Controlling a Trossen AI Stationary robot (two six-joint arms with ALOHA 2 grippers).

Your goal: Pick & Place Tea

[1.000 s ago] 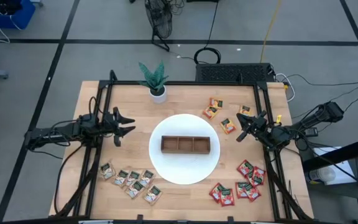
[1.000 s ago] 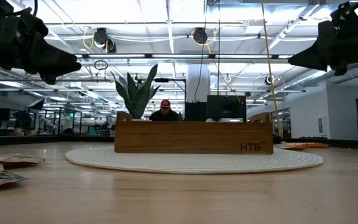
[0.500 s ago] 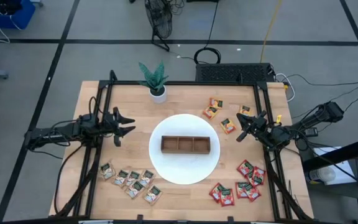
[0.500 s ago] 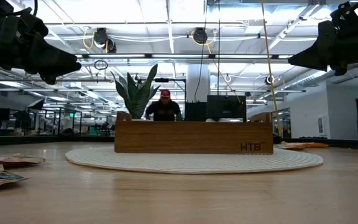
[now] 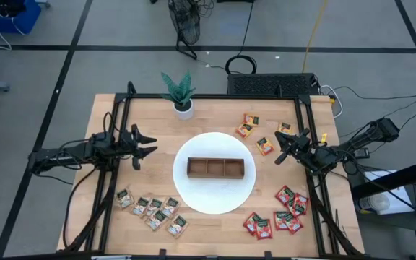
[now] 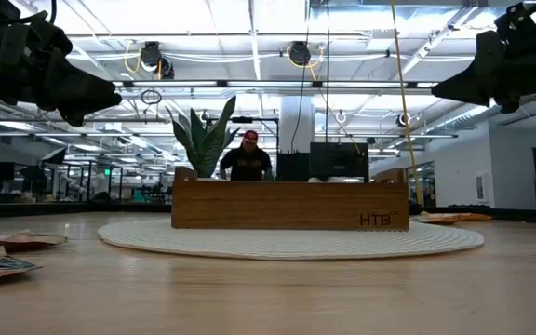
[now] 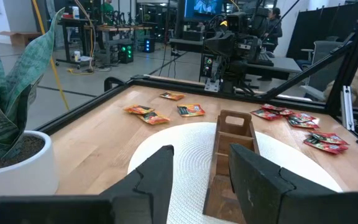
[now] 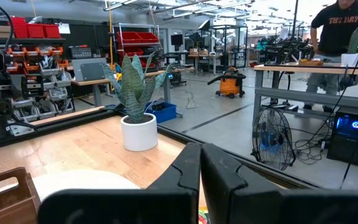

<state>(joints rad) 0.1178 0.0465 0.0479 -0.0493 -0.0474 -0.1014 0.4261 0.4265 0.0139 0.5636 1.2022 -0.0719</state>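
Left gripper (image 5: 144, 145) hovers with fingers partly open, empty, left of the white mat (image 5: 193, 198); right gripper (image 5: 286, 149) hovers with fingers nearly together, empty. Tea sachets (image 5: 150, 209) lie in three table clusters around the wooden tray (image 5: 216, 168). Potted plant (image 5: 181, 94) stands behind the mat.

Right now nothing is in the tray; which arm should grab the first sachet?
Probably the right gripper: orange sachets lie right beside it. The left gripper hovers farther from the beige sachets.
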